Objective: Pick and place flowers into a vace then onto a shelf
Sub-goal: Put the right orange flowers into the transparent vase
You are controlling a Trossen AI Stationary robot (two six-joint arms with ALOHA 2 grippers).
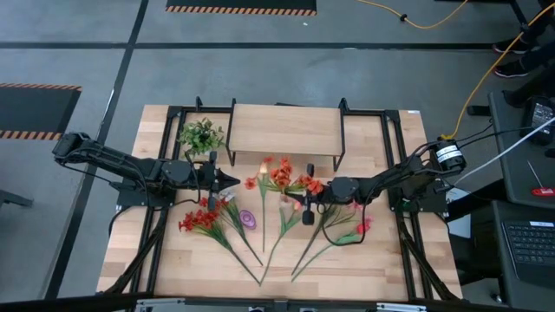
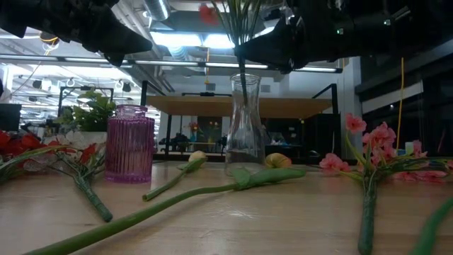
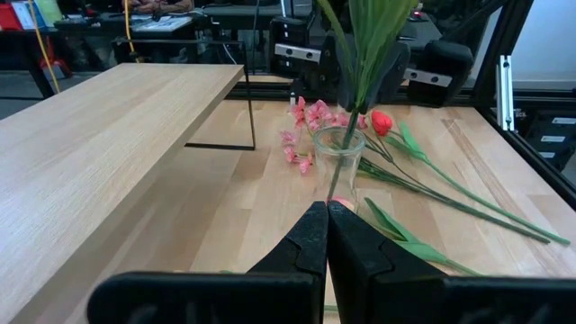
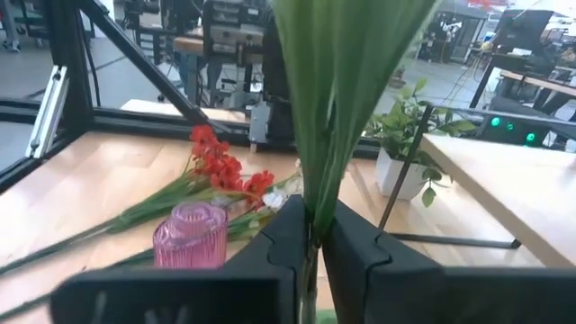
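My right gripper [image 1: 299, 189] is above the middle of the table, shut on a bunch of green stems with orange-red blooms [image 1: 279, 176]. Those stems run down into the clear glass vase [image 2: 244, 124], which stands upright on the table; the left wrist view shows the clear vase [image 3: 342, 164] with the stems in it. My left gripper [image 1: 227, 180] hovers shut to the left of the bunch and holds nothing; its fingers [image 3: 326, 236] point at the vase. The shelf [image 1: 284, 130] stands at the far side. My right gripper pinches the bundle of green stems [image 4: 312, 193] between its two fingers, below the blooms. It comes level from the table's right, with the fingers across the stems. The bunch stands upright, and its lower stems [image 2: 242, 85] reach down through the clear vase's neck.
A purple ribbed vase [image 2: 129, 144] stands left of the clear one. A red spray [image 1: 199, 218], tulips [image 1: 286, 208] and a pink spray [image 1: 355, 227] lie on the near half of the table. A small green plant [image 1: 201, 134] sits by the shelf's left end.
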